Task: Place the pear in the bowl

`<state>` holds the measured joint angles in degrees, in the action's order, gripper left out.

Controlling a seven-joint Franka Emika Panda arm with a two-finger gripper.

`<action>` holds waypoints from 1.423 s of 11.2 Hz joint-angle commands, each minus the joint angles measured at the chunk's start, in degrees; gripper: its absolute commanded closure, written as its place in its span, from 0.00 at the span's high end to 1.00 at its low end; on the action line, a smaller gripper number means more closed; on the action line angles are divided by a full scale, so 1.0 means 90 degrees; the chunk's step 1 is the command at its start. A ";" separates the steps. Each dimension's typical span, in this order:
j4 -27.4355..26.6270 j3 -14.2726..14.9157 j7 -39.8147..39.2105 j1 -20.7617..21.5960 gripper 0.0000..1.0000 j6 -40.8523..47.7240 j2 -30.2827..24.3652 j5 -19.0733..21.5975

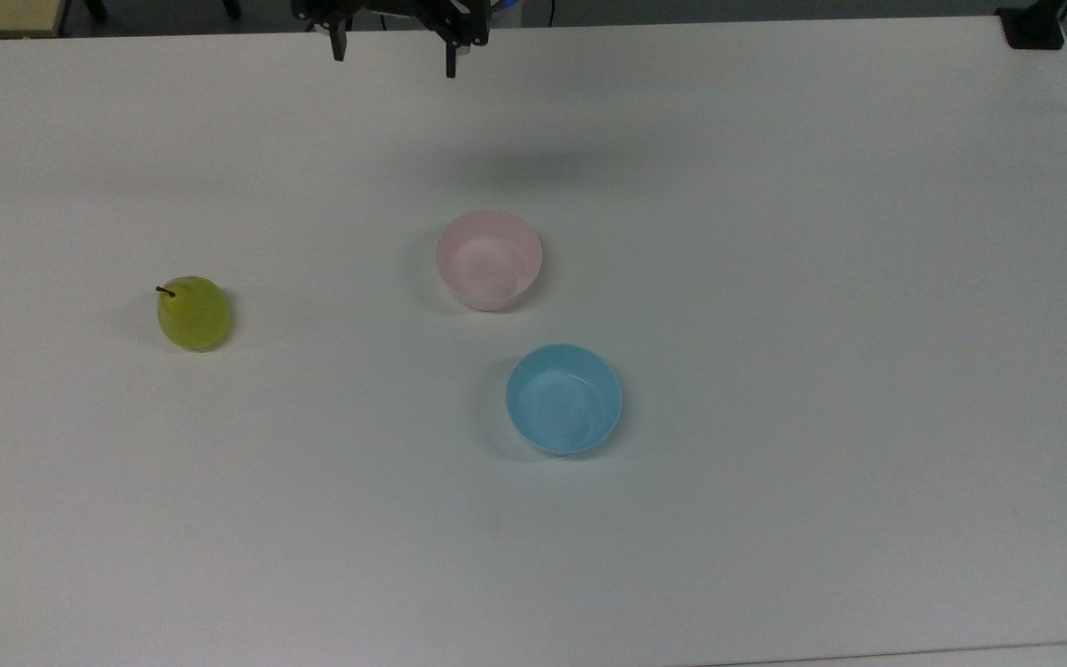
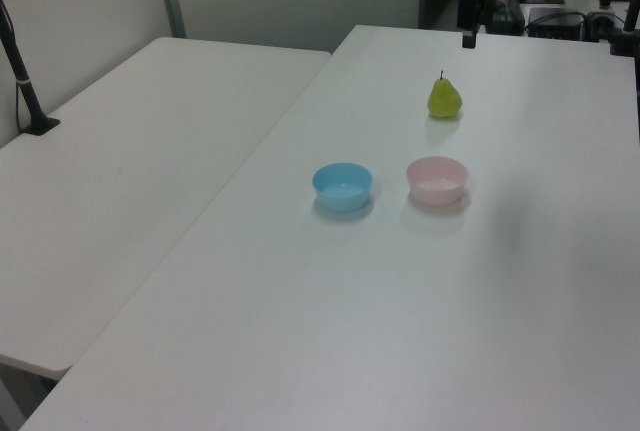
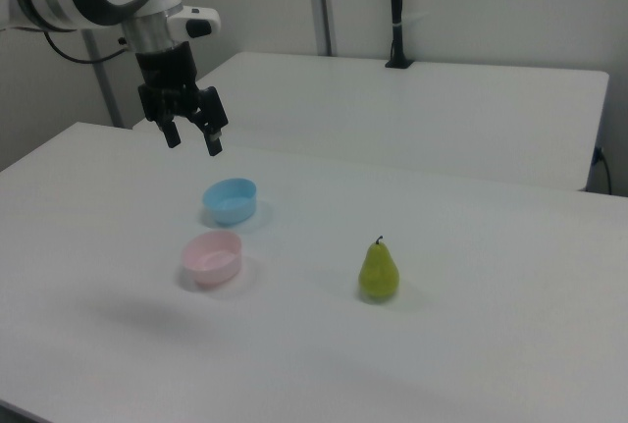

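from my seat the top view's near edge is bare white table [image 1: 774, 556]. nearest comes the light blue bowl [image 1: 563, 399], then the pink bowl [image 1: 488, 258] just beyond it and slightly toward the top view's left, close but apart. i see nothing inside either one. the pear [image 1: 194, 313] stands upright on the table well off to the top view's left, stem up, far from both bowls. farthest back, the gripper [image 1: 394, 54] hangs above the table's far edge, fingers spread apart, holding nothing.

Raised hand [image 3: 193, 139], fingers apart
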<state>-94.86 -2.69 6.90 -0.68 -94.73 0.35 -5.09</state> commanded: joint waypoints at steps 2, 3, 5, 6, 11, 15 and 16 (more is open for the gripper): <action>0.0002 0.0026 -0.0151 -0.0002 1.00 0.0164 -0.0078 0.0126; 0.0002 0.0026 -0.0152 -0.0002 1.00 0.0155 -0.0078 0.0126; 0.0002 0.0016 -0.0152 -0.0002 1.00 0.0155 -0.0078 0.0126; 0.0002 0.0025 -0.0152 -0.0012 1.00 0.0135 -0.0069 0.0126; 0.0022 0.0200 -0.1758 -0.0470 1.00 -0.0079 0.0019 0.0174; 0.0022 0.0776 -0.2404 -0.0549 1.00 -0.0918 0.0477 0.0321; 0.0022 0.0971 -0.2736 -0.0549 1.00 -0.1161 0.0681 0.0331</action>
<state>-94.91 2.97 -11.61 -5.94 -100.87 3.19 -3.30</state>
